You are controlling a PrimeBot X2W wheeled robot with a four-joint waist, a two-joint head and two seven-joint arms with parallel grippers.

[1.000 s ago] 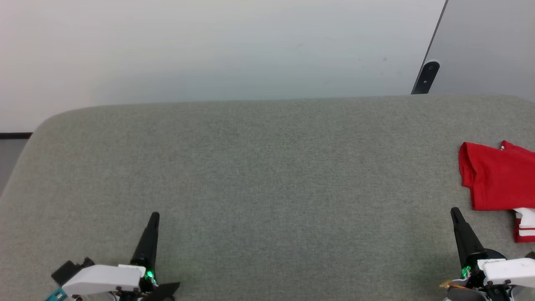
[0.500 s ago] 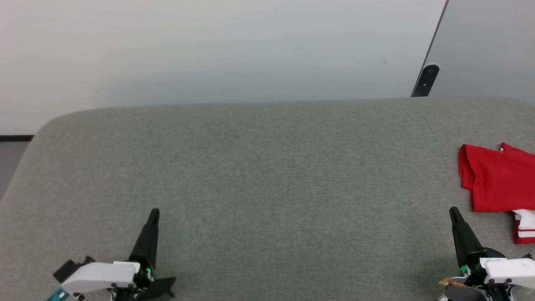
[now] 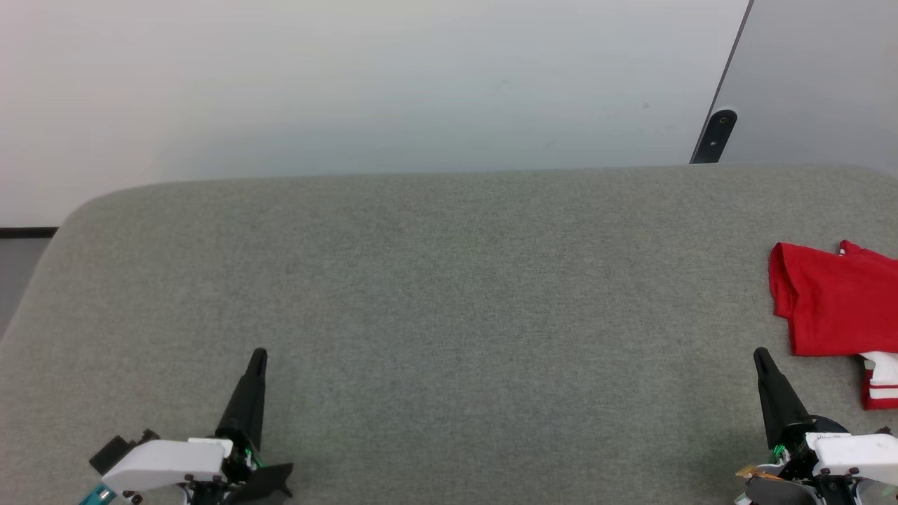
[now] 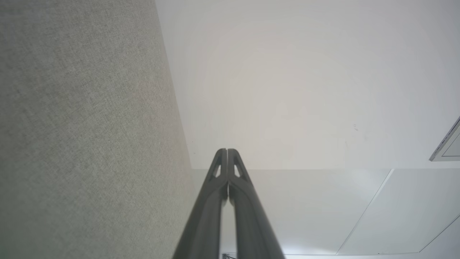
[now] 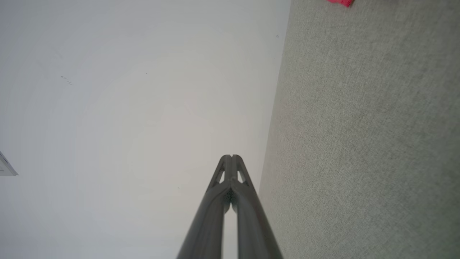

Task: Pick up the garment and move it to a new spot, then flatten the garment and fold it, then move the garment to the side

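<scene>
**Head view, with both wrist views.** The left gripper (image 3: 257, 356) hangs over the near left part of the grey fabric-covered surface (image 3: 449, 280). Its two dark fingers are clenched into one point that aims toward the surface's far edge, and a green light glows at their base. In the left wrist view, the left gripper (image 4: 227, 153) has its tips pressed together, with the surface (image 4: 79, 126) running along one side. The surface's far left corner is rounded. Behind its far edge stands a pale wall (image 3: 351, 84). Off its far right corner, a black fitting (image 3: 715, 132) sits at the foot of a grey panel (image 3: 821, 70).

The right gripper (image 3: 760, 354) hangs over the surface's near right part with its jaws likewise clenched. In the right wrist view, the right gripper (image 5: 231, 158) has its tips touching. The garment (image 3: 831, 301), a red T-shirt, lies folded over on the surface's right side and is cut off by the picture's edge. It sits just beyond the right gripper, without touching it. A white sleeve with red stripes (image 3: 882, 382) shows at the garment's near edge. In the right wrist view, a scrap of the garment (image 5: 339, 1) shows on the surface.
</scene>
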